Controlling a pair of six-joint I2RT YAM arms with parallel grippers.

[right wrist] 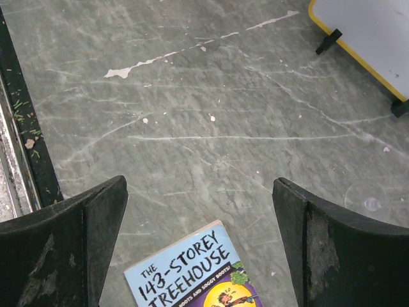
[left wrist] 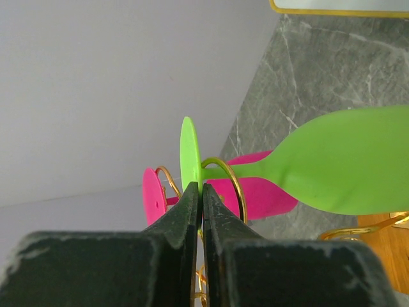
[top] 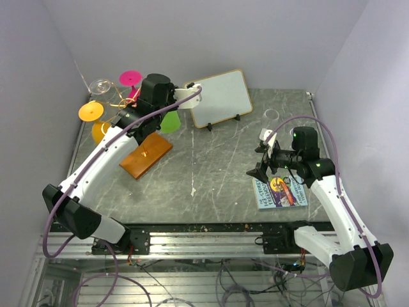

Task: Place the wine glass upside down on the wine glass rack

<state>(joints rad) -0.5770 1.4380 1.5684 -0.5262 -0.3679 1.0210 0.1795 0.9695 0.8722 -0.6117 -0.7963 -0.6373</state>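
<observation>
The green wine glass (left wrist: 345, 166) lies sideways at the top of the wine glass rack (left wrist: 238, 192). Its stem runs through one of the gold wire loops, and its bowl (top: 169, 121) hangs out to the right of the rack. My left gripper (left wrist: 202, 187) is shut on the edge of the glass's round green foot. In the top view the left gripper (top: 142, 110) sits above the rack's brown wooden base (top: 146, 155). My right gripper (right wrist: 201, 211) stands open and empty well above the table, far to the right (top: 262, 167).
A pink glass (left wrist: 255, 195), an orange glass (top: 91, 111) and a clear glass (top: 99, 86) hang on the same rack. A small whiteboard (top: 220, 97) on an easel stands at the back. A blue paperback book (right wrist: 192, 275) lies under the right gripper.
</observation>
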